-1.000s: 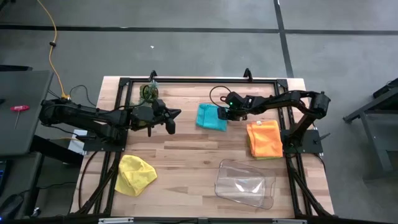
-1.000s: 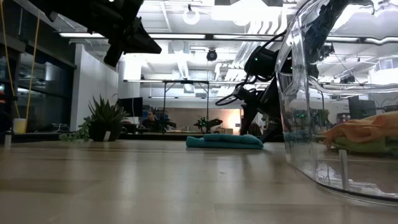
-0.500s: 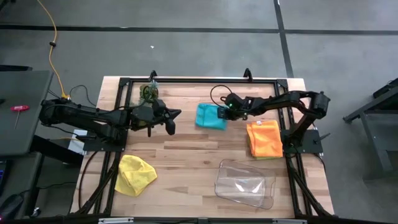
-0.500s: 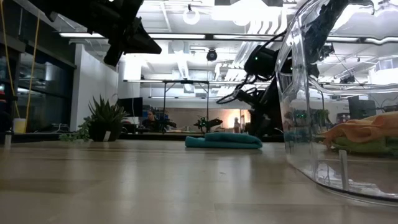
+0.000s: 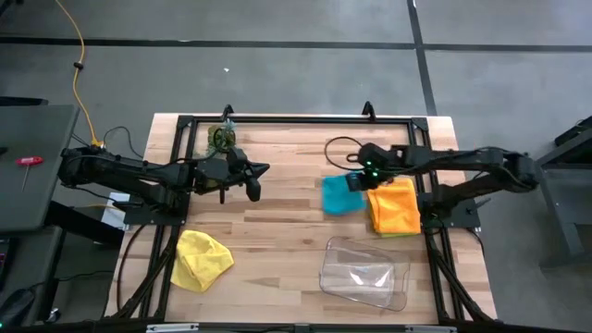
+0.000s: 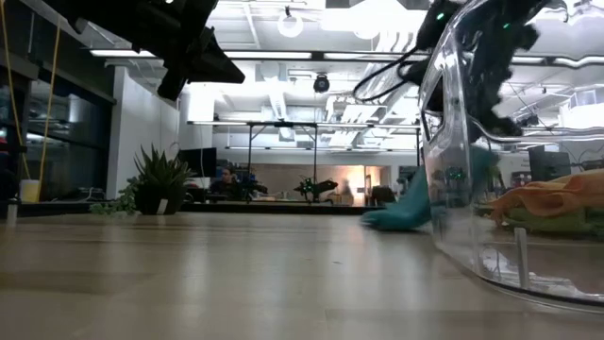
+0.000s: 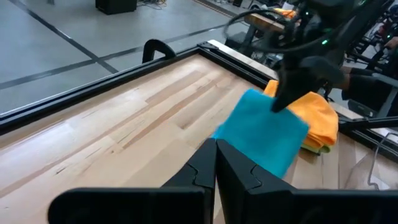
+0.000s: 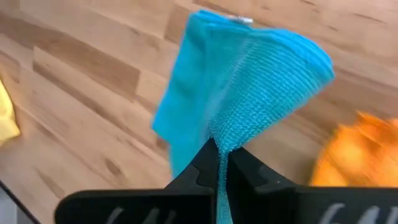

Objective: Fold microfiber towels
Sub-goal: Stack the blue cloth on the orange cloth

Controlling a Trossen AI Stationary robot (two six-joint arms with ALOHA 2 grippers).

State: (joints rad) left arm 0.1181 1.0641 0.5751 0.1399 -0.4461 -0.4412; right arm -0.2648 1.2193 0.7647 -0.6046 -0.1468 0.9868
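My right gripper is shut on the folded teal towel, which hangs from it just left of the orange towel. The orange towel lies on a lime green one at the table's right side. A crumpled yellow towel lies near the front left. My left gripper hovers shut and empty over the table's left half, well above the wood. My right gripper pinches the teal towel's upper edge, the one toward the orange towel, between its two fingers. The fingers slant down from the table's right side. The towel hangs below them, tilted, with its lower end at the tabletop.
A clear plastic tray stands at the front right, close to the low camera. A small green leafy clump sits at the far left by the black frame. Bare wood lies between the two arms.
My right gripper has shut on the teal towel's right edge, then risen and drawn back toward the table's right and near side. The towel, flat before, is pulled up by that edge and has slid toward the orange towel.
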